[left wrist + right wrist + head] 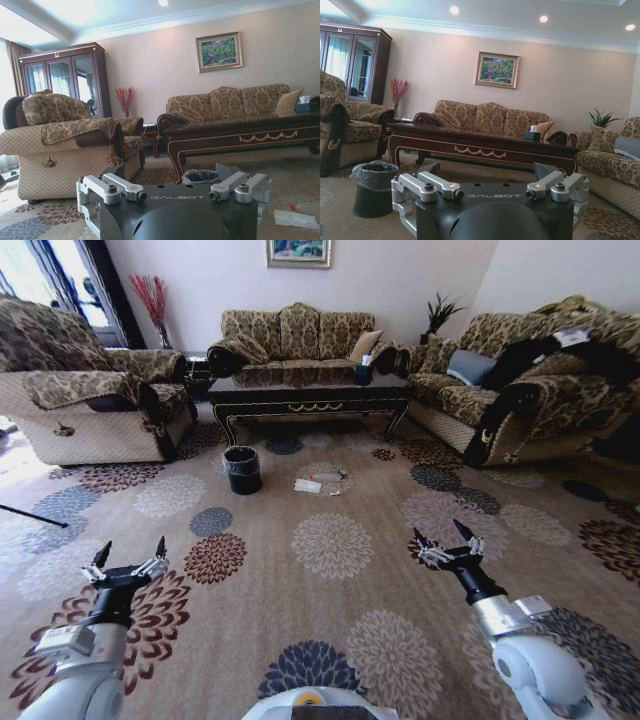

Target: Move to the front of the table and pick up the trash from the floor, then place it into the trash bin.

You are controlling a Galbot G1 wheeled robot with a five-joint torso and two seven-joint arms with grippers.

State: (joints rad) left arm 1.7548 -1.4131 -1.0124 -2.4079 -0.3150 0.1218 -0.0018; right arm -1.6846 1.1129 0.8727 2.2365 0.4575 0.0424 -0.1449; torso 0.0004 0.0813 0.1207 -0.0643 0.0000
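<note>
A living room lay ahead, seen from the robot's head. A long, low, dark surface with gold scroll trim ran crosswise in front of a patterned sofa, its long axis going left to right across the room. On the floor, a beige carpet with round flower medallions, the trash lay just in front of the surface. A flat white paper lay with its longer side roughly parallel to the surface. Beside it a clear bottle appeared to lie on its side, also crosswise, though which end was the cap could not be made out. Other tiny bits near them were too small to identify. The trash bin, small, round and black with a bag over its rim, stood upright just left of the litter, near the surface's left front leg.

Both arms reached forward and low at the bottom of the head view, well apart from the trash. The left claw was held above the carpet with its two dark fingers spread wide, pointing up and forward. The right claw was likewise spread wide, tilted slightly inward.

From the left wrist, the bin showed partly hidden behind the claw body, and the paper was cut off at the picture's edge. From the right wrist, the bin stood whole beside the surface.
</note>
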